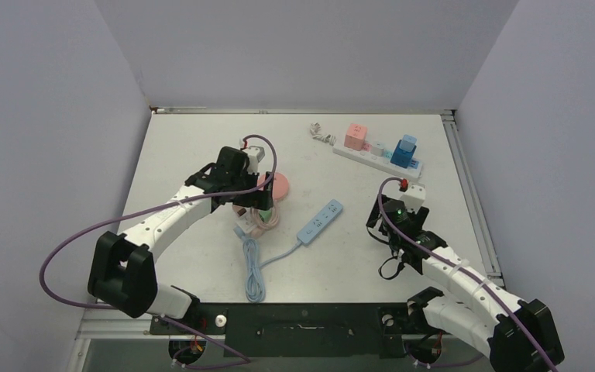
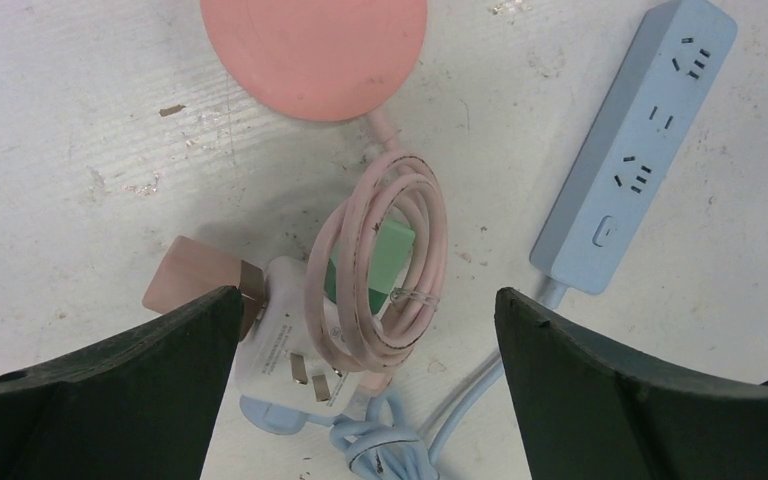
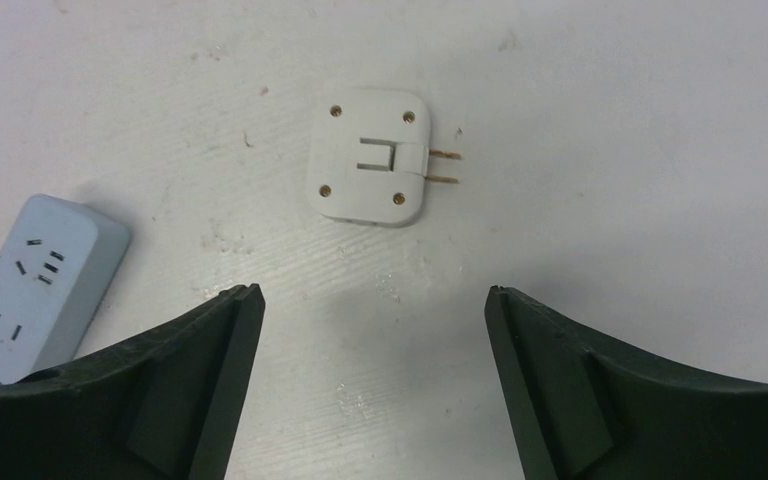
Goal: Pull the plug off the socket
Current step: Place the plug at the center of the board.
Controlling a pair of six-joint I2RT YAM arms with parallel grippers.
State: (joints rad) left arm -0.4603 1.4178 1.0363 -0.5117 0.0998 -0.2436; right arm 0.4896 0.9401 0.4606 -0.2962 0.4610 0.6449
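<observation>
On the right gripper (image 3: 370,292) the jaws stand spread and empty, hovering over the worktop (image 3: 610,120) toward its right edge. Just beyond their tips the white two-pin plug (image 3: 365,165) lies flat with its pins bare, apart from the blue power strip (image 3: 30,285) at the worktop's middle. The pull looks done, so the next move is probably to lift clear. The left gripper (image 2: 368,295), jaws also spread, hangs over a coiled pink cable (image 2: 432,225).

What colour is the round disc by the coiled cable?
Pink; the disc shows best in left wrist view.
</observation>
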